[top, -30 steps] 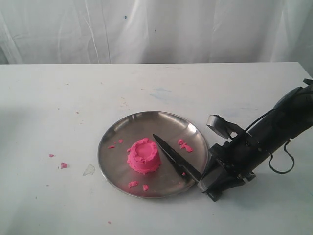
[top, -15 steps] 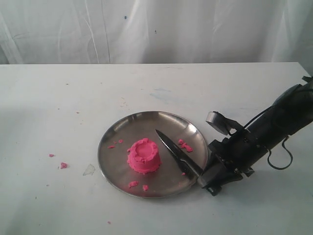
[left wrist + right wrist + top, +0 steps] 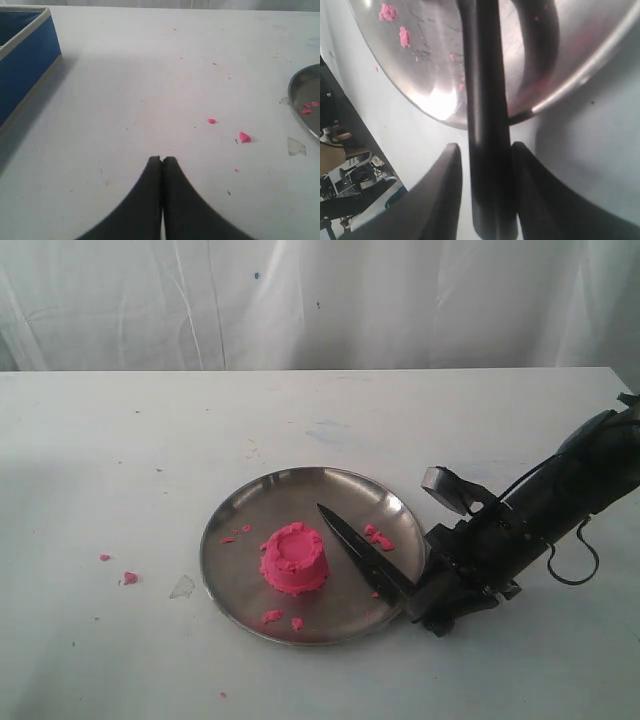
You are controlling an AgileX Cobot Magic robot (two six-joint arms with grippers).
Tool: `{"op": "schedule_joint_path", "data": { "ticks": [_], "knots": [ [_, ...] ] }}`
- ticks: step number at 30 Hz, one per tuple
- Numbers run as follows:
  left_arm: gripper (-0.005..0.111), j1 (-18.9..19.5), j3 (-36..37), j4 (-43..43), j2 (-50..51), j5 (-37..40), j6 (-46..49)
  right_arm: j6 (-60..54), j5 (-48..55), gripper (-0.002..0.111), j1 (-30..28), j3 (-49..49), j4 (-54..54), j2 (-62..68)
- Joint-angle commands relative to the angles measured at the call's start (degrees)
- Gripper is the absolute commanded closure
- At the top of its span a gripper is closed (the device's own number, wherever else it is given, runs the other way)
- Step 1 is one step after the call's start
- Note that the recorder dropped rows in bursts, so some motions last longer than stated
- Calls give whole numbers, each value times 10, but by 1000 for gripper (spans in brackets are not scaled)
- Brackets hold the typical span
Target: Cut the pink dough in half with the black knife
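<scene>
The pink dough point(image 3: 294, 560), a small mound with a dented top, stands whole in the middle of the steel plate point(image 3: 240, 510). To its right the black knife point(image 3: 355, 550) lies slanted on the plate, its handle reaching out over the rim. My right gripper point(image 3: 415, 602) straddles that handle point(image 3: 485, 100). One finger point(image 3: 525, 170) touches it; a thin strip of table shows between the handle and the other finger point(image 3: 447, 170). My left gripper point(image 3: 162, 159) is shut and empty over bare table, left of the plate edge point(image 3: 305, 95).
Small pink crumbs point(image 3: 128, 578) lie on the table left of the plate, with more inside the plate point(image 3: 380, 538). A blue box with a pale rim point(image 3: 25, 60) stands beside the left arm. A clear scrap point(image 3: 182, 587) lies near the plate's left rim.
The knife has shifted slightly sideways, up and to the right on the plate, along with my right gripper. The dough has not moved.
</scene>
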Motion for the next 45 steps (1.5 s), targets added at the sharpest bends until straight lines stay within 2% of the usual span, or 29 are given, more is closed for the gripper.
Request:
{"op": "schedule_joint_path", "data": {
  "ticks": [1, 26, 29, 35, 45],
  "knots": [
    [107, -1, 0, -4, -2, -1, -3, -1, 6, 76, -2, -3, -15, 0],
    [107, -1, 0, -4, -2, -1, -3, 8, 6, 78, -2, -19, -25, 0],
    [107, -1, 0, -4, -2, -1, -3, 8, 6, 84, -2, -19, -25, 0],
    [107, -1, 0, -4, -2, -1, -3, -1, 6, 108, -2, -19, -25, 0],
    [107, -1, 0, -4, -2, -1, -3, -6, 6, 108, -2, -24, -25, -10]
  ]
}}
